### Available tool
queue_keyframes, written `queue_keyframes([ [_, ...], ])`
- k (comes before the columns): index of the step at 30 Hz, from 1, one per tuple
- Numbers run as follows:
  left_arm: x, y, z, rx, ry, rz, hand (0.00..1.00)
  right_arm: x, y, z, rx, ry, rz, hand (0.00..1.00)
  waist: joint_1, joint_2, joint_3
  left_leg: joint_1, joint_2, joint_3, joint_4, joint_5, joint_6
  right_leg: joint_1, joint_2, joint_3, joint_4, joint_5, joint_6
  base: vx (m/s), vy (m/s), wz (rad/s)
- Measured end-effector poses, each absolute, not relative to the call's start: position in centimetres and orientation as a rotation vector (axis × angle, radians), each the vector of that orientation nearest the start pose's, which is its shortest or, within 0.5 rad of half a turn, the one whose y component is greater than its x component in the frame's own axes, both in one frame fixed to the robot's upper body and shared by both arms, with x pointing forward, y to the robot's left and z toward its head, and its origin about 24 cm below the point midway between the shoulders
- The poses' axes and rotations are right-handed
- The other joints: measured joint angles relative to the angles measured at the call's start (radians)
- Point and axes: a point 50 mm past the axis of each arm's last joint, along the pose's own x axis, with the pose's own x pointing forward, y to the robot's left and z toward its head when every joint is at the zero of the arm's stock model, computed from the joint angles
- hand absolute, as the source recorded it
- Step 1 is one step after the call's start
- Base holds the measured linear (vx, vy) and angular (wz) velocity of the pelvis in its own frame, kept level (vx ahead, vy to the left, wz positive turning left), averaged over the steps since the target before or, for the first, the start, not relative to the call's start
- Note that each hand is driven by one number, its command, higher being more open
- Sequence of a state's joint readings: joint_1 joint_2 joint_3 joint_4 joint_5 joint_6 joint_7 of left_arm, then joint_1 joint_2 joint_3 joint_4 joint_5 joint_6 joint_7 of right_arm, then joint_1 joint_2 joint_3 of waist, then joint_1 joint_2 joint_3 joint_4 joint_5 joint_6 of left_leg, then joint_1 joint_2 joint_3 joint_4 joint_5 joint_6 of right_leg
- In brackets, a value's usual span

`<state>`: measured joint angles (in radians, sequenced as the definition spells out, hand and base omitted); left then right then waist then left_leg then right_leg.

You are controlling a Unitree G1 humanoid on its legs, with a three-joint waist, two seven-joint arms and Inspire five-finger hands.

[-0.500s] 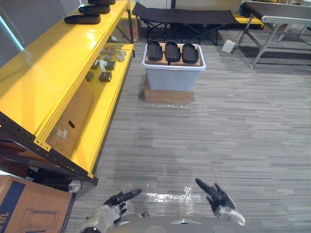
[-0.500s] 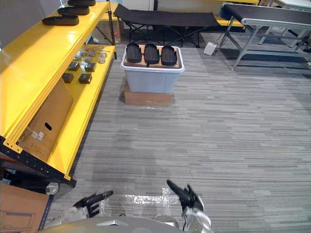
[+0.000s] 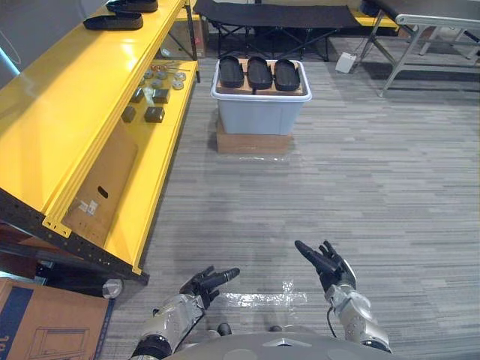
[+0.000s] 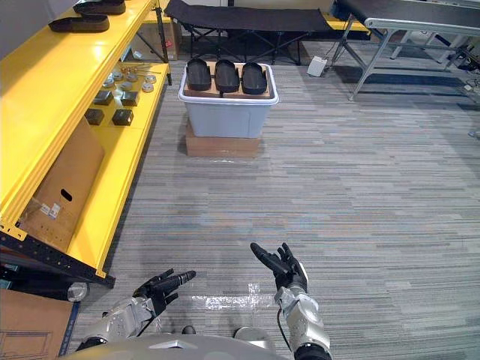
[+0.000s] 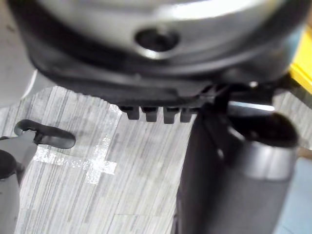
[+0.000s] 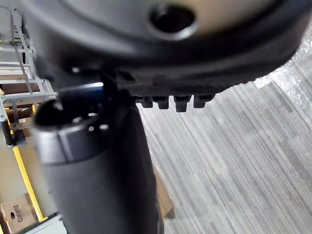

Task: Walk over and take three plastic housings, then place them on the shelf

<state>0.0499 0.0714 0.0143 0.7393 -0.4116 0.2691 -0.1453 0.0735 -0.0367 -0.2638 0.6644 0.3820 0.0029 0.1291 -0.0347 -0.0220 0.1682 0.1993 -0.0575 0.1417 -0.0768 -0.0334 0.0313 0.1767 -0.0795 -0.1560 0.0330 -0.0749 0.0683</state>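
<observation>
Three black plastic housings (image 3: 259, 73) lie side by side on a brown board on top of a pale grey bin (image 3: 259, 116), far ahead across the carpet. Two more black housings (image 3: 112, 21) rest at the far end of the yellow shelf's (image 3: 67, 97) top deck, on the left. My left hand (image 3: 202, 283) and right hand (image 3: 324, 262) hover low in front of me, well short of the bin. Both are open with fingers stretched forward and hold nothing. The left wrist view shows its straight fingers (image 5: 156, 114) above the carpet; the right wrist view shows its fingers (image 6: 175, 102) likewise.
The bin stands on a flat cardboard box (image 3: 253, 142). Small metal parts and dark blocks (image 3: 154, 97) sit on the shelf's lower deck, with a cardboard sheet (image 3: 97, 187) leaning there. A brown carton (image 3: 45, 322) is at lower left. A black cot (image 3: 277, 15) and a metal table (image 3: 435, 15) stand behind.
The camera has shifted slightly. Both hands have risen and reached further forward, still open and holding nothing.
</observation>
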Motion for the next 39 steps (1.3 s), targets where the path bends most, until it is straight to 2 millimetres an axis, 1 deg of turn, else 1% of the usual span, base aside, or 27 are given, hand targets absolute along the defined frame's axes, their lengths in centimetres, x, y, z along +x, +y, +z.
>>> queue_keyframes([
  [3, 15.0, 16.4, -13.3, -0.46, 0.982, 0.055, 1.0, 16.5, -21.3, -10.9, 0.465, 0.61, -0.353, 1.0, 0.0, 0.001, -0.001, 0.001, -0.001, 0.001, 0.003, 0.0, 0.0, 0.002, -0.002, 0.001, 0.0, 0.002, 0.003, -0.03, -0.005, -0.01],
  [5, 14.6, 16.5, -13.4, -0.476, 0.981, 0.073, 1.0, 16.1, -21.4, -10.9, 0.465, 0.606, -0.367, 1.0, 0.0, 0.001, -0.002, 0.001, -0.001, 0.003, 0.004, 0.0, 0.0, 0.002, -0.003, 0.001, 0.001, 0.002, 0.003, -0.04, -0.007, -0.03],
  [9, 13.0, 17.1, -13.9, -0.498, 1.008, 0.121, 1.0, 14.9, -21.6, -11.4, 0.447, 0.635, -0.382, 1.0, -0.001, 0.003, -0.004, 0.003, -0.001, 0.008, 0.004, 0.001, 0.002, 0.002, -0.003, 0.004, 0.001, 0.003, 0.003, -0.03, -0.009, -0.03],
  [10, 12.4, 17.3, -14.1, -0.496, 1.019, 0.134, 1.0, 14.4, -21.8, -11.7, 0.451, 0.647, -0.402, 1.0, -0.001, 0.004, -0.005, 0.003, -0.001, 0.009, 0.003, 0.002, 0.004, 0.002, -0.003, 0.004, 0.001, 0.003, 0.003, -0.03, -0.015, 0.0],
  [14, 11.7, 17.6, -14.3, -0.499, 1.033, 0.151, 1.0, 13.3, -22.4, -12.1, 0.465, 0.67, -0.448, 1.0, 0.0, 0.008, -0.012, 0.003, -0.002, 0.008, 0.001, 0.006, 0.008, 0.001, -0.003, 0.003, 0.0, 0.005, 0.003, -0.02, -0.008, 0.01],
  [17, 11.6, 17.5, -14.3, -0.502, 1.033, 0.148, 1.0, 13.2, -22.5, -12.1, 0.469, 0.664, -0.455, 1.0, -0.002, 0.011, -0.014, 0.003, -0.003, 0.006, -0.006, 0.012, 0.01, 0.0, -0.002, 0.001, -0.001, 0.007, 0.003, 0.0, 0.0, 0.0],
  [21, 11.7, 17.5, -14.3, -0.503, 1.012, 0.139, 1.0, 13.3, -22.5, -12.1, 0.469, 0.658, -0.457, 1.0, -0.001, 0.009, -0.015, 0.003, -0.003, 0.007, -0.007, 0.014, 0.009, -0.003, -0.002, 0.003, -0.001, 0.008, 0.002, 0.0, 0.0, -0.01],
  [24, 11.7, 17.2, -14.1, -0.507, 1.002, 0.133, 1.0, 13.9, -22.4, -11.8, 0.449, 0.629, -0.442, 1.0, 0.003, 0.009, -0.014, -0.002, -0.004, 0.027, -0.009, 0.012, 0.011, -0.029, -0.003, 0.027, 0.016, 0.006, 0.002, -0.02, 0.008, -0.2],
  [25, 12.0, 17.1, -13.8, -0.505, 0.981, 0.119, 1.0, 14.4, -22.2, -11.6, 0.415, 0.616, -0.417, 1.0, 0.005, -0.002, -0.007, -0.014, -0.007, 0.042, -0.005, 0.0, 0.025, -0.067, -0.007, 0.042, 0.072, -0.018, 0.005, -0.01, 0.023, -0.29],
  [26, 12.3, 17.0, -13.6, -0.503, 0.967, 0.112, 1.0, 14.6, -22.1, -11.5, 0.411, 0.609, -0.41, 1.0, 0.005, -0.007, -0.004, -0.021, -0.011, 0.045, 0.005, -0.008, 0.032, -0.091, -0.014, 0.049, 0.112, -0.032, 0.008, -0.01, 0.026, -0.26],
  [27, 13.2, 16.8, -13.1, -0.498, 0.933, 0.091, 1.0, 15.0, -21.9, -11.3, 0.414, 0.594, -0.404, 1.0, 0.003, -0.006, 0.009, -0.04, -0.015, 0.046, 0.033, -0.031, 0.054, -0.149, -0.024, 0.056, 0.228, -0.052, 0.021, -0.05, 0.041, -0.14],
  [28, 14.0, 16.6, -12.7, -0.489, 0.903, 0.069, 1.0, 15.2, -21.8, -11.3, 0.419, 0.589, -0.401, 1.0, 0.003, -0.007, 0.028, -0.053, -0.008, 0.048, 0.068, -0.047, 0.066, -0.225, -0.029, 0.06, 0.383, -0.05, 0.026, -0.06, 0.035, -0.08],
  [29, 14.3, 16.6, -12.5, -0.481, 0.886, 0.06, 1.0, 15.2, -21.6, -11.3, 0.424, 0.59, -0.399, 1.0, 0.002, -0.011, 0.04, -0.051, -0.004, 0.047, 0.089, -0.059, 0.072, -0.26, -0.035, 0.063, 0.465, -0.04, 0.04, -0.03, 0.079, 0.07],
  [30, 14.8, 16.5, -12.2, -0.474, 0.869, 0.05, 1.0, 14.3, -21.0, -11.8, 0.443, 0.611, -0.405, 1.0, 0.001, -0.015, 0.065, -0.049, 0.01, 0.044, 0.156, -0.1, 0.081, -0.315, -0.038, 0.066, 0.561, -0.063, 0.01, 0.05, 0.097, 0.13],
  [31, 14.9, 16.5, -12.2, -0.473, 0.867, 0.049, 1.0, 14.1, -20.9, -11.9, 0.444, 0.617, -0.404, 1.0, 0.002, -0.018, 0.067, -0.048, 0.016, 0.044, 0.172, -0.105, 0.081, -0.317, -0.037, 0.063, 0.542, -0.066, 0.008, 0.07, 0.116, 0.13],
  [33, 15.1, 16.6, -12.0, -0.468, 0.861, 0.047, 1.0, 13.6, -20.5, -12.0, 0.438, 0.628, -0.389, 1.0, 0.0, -0.021, 0.068, -0.048, 0.03, 0.036, 0.206, -0.13, 0.074, -0.316, -0.027, 0.063, 0.456, -0.064, 0.01, 0.1, 0.066, 0.11],
  [34, 15.6, 16.4, -11.7, -0.465, 0.842, 0.037, 1.0, 13.3, -20.3, -12.0, 0.429, 0.625, -0.378, 1.0, -0.002, -0.015, 0.072, -0.054, 0.047, 0.02, 0.237, -0.152, 0.067, -0.317, -0.012, 0.059, 0.359, -0.058, 0.018, 0.15, 0.028, 0.19],
  [35, 15.8, 16.3, -11.5, -0.465, 0.834, 0.032, 1.0, 13.2, -20.2, -12.1, 0.426, 0.627, -0.372, 1.0, -0.002, -0.012, 0.073, -0.054, 0.054, 0.014, 0.247, -0.159, 0.065, -0.319, -0.007, 0.058, 0.329, -0.053, 0.023, 0.16, 0.008, 0.24],
  [36, 16.0, 16.2, -11.4, -0.463, 0.826, 0.024, 1.0, 13.0, -20.0, -12.1, 0.423, 0.633, -0.363, 1.0, -0.002, -0.011, 0.075, -0.052, 0.064, 0.012, 0.261, -0.175, 0.05, -0.32, -0.003, 0.05, 0.294, -0.047, 0.027, 0.2, -0.041, 0.17],
  [38, 16.1, 15.9, -11.2, -0.457, 0.817, 0.007, 1.0, 12.9, -19.6, -11.9, 0.418, 0.621, -0.343, 1.0, 0.005, -0.018, 0.072, -0.05, 0.069, 0.011, 0.314, -0.224, 0.019, -0.331, -0.011, 0.036, 0.261, -0.041, 0.026, 0.23, -0.083, 0.07],
  [39, 16.1, 15.8, -11.2, -0.454, 0.819, 0.004, 1.0, 12.9, -19.5, -11.8, 0.414, 0.61, -0.337, 1.0, 0.005, -0.019, 0.071, -0.047, 0.068, 0.011, 0.326, -0.238, 0.013, -0.331, -0.016, 0.024, 0.262, -0.04, 0.024, 0.28, -0.15, -0.03],
])
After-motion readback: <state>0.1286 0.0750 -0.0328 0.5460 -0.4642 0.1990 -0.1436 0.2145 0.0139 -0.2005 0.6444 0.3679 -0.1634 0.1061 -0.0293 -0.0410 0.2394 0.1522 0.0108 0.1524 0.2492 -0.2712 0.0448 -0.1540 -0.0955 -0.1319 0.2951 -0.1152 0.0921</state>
